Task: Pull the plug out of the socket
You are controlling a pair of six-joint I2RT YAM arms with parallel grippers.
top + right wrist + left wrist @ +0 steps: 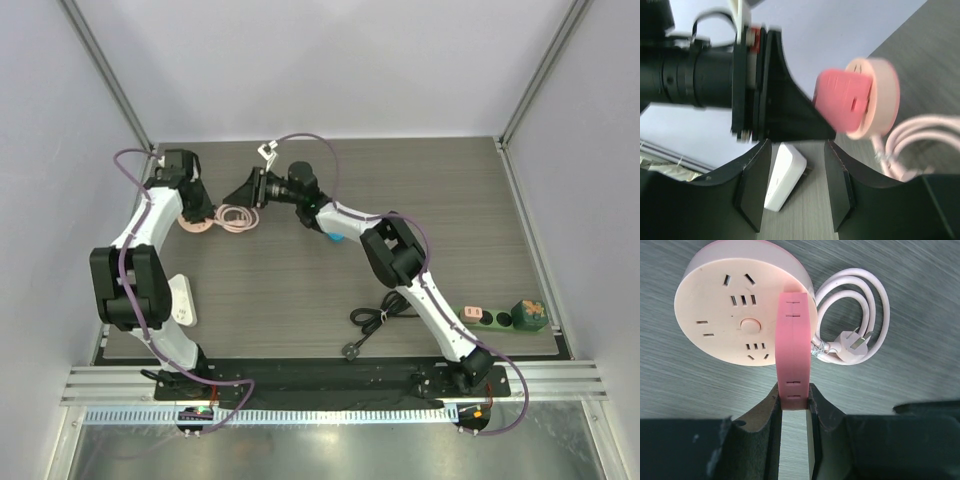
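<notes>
Two pincers: left pincer clenched on pink adapter, frame centre, over round pink socket; right pincer released.

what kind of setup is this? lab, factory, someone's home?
Most likely a lab robot cell: aluminium frame posts and plain white panels box in a wood-grain table, with a green power strip set out as a prop.

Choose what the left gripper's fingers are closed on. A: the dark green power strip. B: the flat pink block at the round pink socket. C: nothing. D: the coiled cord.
B: the left wrist view shows the left gripper pinching the flat pink block at the round pink socket.
</notes>
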